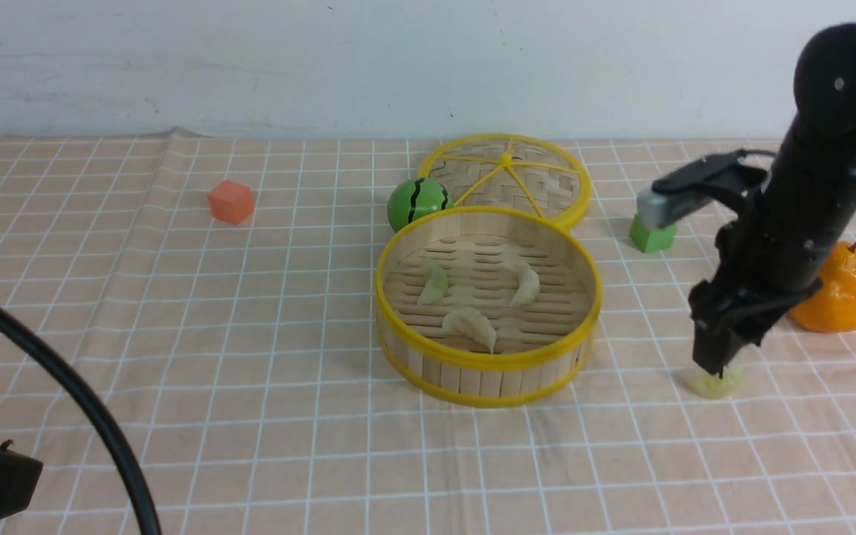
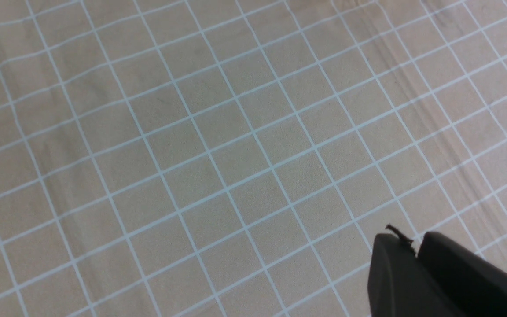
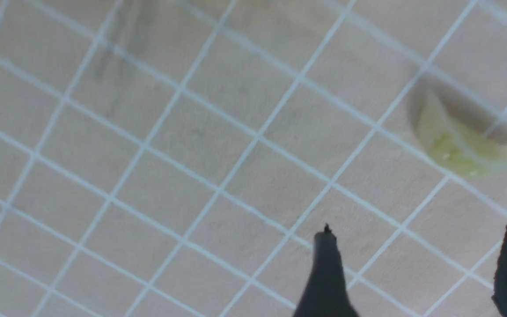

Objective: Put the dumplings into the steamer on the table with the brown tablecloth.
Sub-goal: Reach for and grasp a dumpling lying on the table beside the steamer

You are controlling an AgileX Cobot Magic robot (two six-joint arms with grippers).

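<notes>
The round bamboo steamer (image 1: 487, 375) stands mid-table on the brown tablecloth (image 1: 250, 357). Three dumplings lie on its slatted floor: one at the left (image 1: 433, 284), one at the right (image 1: 526, 286), one at the front (image 1: 470, 325). Another pale green dumpling (image 1: 714, 383) (image 3: 460, 147) lies on the cloth to the steamer's right. My right gripper (image 1: 714, 365) (image 3: 419, 229) points down just above it, open and empty, with the dumpling lying beyond the fingertips rather than between them. My left gripper (image 2: 414, 242) is shut on nothing, raised at the near left over bare cloth.
A flat woven lid with yellow spokes (image 1: 506, 178) leans behind the steamer, with a green striped ball (image 1: 418, 202) beside it. An orange cube (image 1: 231, 201) sits far left. A green cube (image 1: 651, 236) and an orange-red pear (image 1: 840, 290) stand behind the right arm. A black cable (image 1: 64, 386) arcs at near left.
</notes>
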